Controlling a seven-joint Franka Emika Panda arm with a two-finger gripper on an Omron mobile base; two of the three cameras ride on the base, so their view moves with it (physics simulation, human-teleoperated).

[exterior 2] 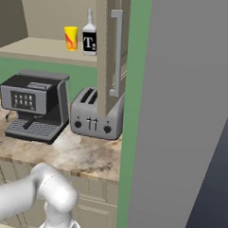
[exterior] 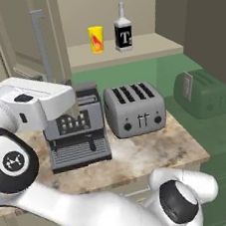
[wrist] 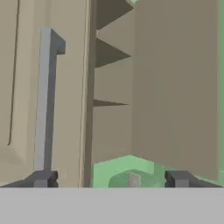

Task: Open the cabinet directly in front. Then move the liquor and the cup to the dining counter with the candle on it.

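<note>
With both cabinet [exterior: 25, 35] doors swung wide, the tool [wrist: 111, 179] sits released, its two tips spread apart and holding nothing, right beside the left door's vertical handle [wrist: 43, 96] and facing the door's edge. What the next reach turns on, I judge, is that the liquor [exterior: 123, 31] and the cup [exterior: 96, 39] stand upright side by side on the bottom shelf [exterior: 127, 50], off to the tool's right and deeper in, above the toaster [exterior: 133, 110] on the desk [exterior: 150, 153]. Of the two, the cup stands closer to the tool.
</note>
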